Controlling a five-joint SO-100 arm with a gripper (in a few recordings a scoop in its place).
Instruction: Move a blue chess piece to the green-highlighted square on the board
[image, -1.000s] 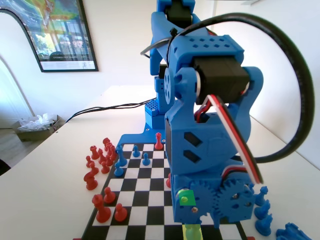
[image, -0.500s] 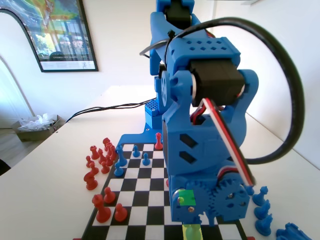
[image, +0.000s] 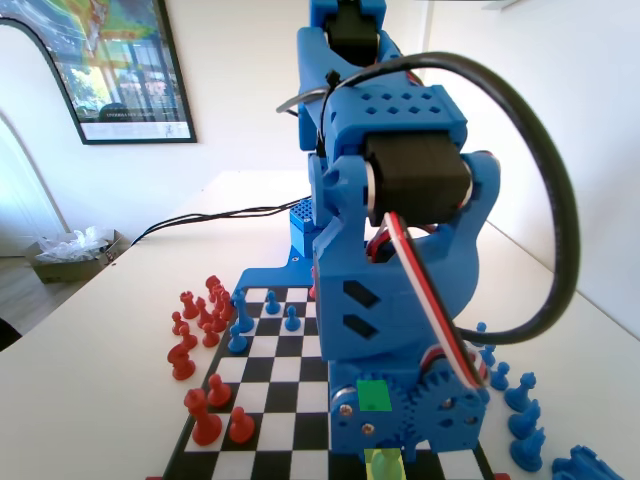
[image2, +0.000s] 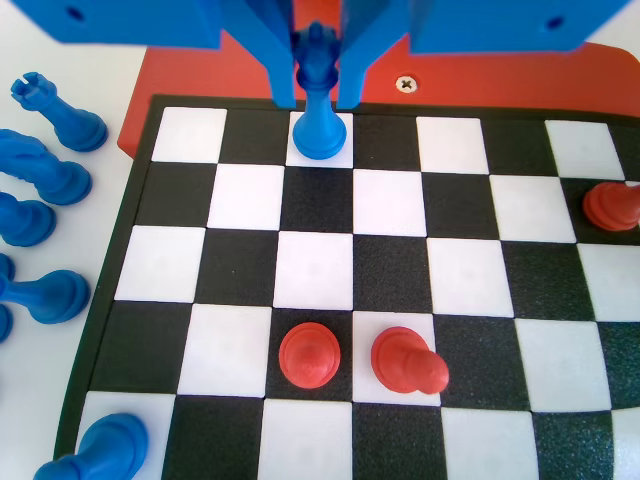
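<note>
Gripper (image2: 318, 75) lower, astride blue chess piece (image2: 319, 110)

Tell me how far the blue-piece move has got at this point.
Done: the blue chess piece stands upright on a white square in the board's edge row. In hand: the gripper brackets its top, fingers either side; contact unclear. In the fixed view, the green-highlighted square shows through the arm, so whether they match is unclear. Left: release and retreat.

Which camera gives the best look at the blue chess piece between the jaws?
The wrist view: the blue chess piece stands upright on a white edge square, its top between the jaws. In the fixed view the arm's body blocks that spot, so I cannot make the piece out.
</note>
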